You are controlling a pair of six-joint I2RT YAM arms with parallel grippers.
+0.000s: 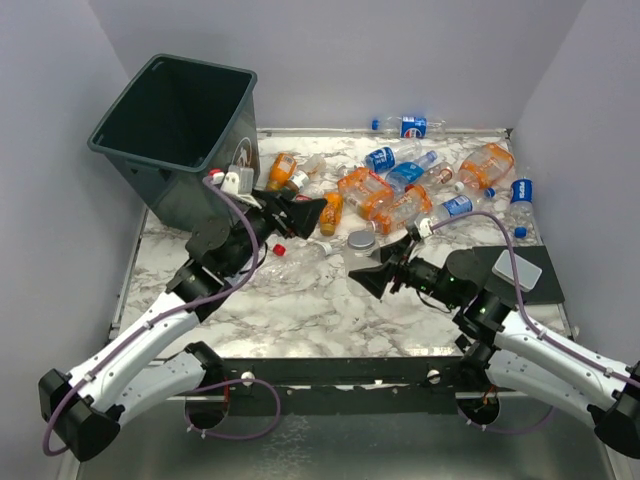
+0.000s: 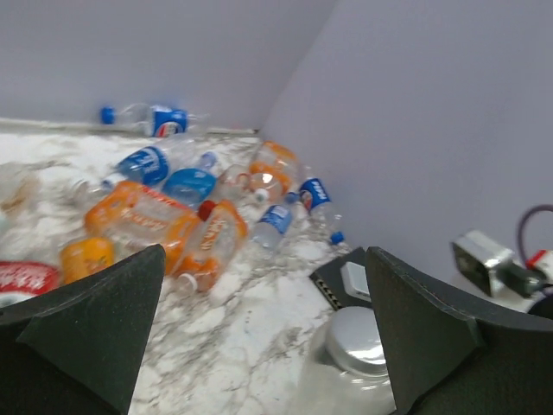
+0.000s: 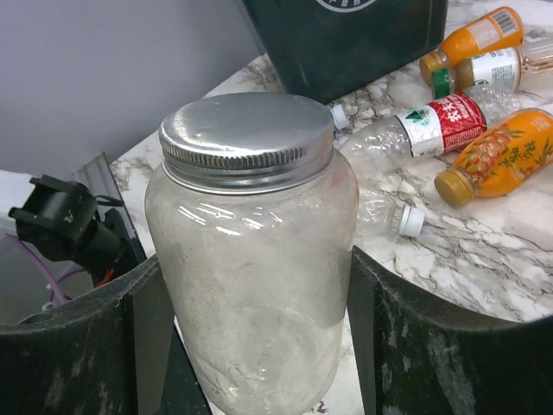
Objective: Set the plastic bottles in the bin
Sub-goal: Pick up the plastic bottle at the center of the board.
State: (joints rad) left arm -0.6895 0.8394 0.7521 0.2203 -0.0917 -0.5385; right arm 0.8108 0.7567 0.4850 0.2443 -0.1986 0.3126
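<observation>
My overhead view looks down from high over the near edge of the counter (image 1: 300, 300). The left wrist camera sits high, facing away from the bin (image 1: 180, 130); the right wrist faces it, close against the jar (image 3: 251, 259) both wrist views share.

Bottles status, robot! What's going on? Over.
Left gripper open, empty. Right gripper clamped on a metal-lidded jar, not a bottle. Plastic bottles lying on the table, none seen in the bin. Over.
</observation>
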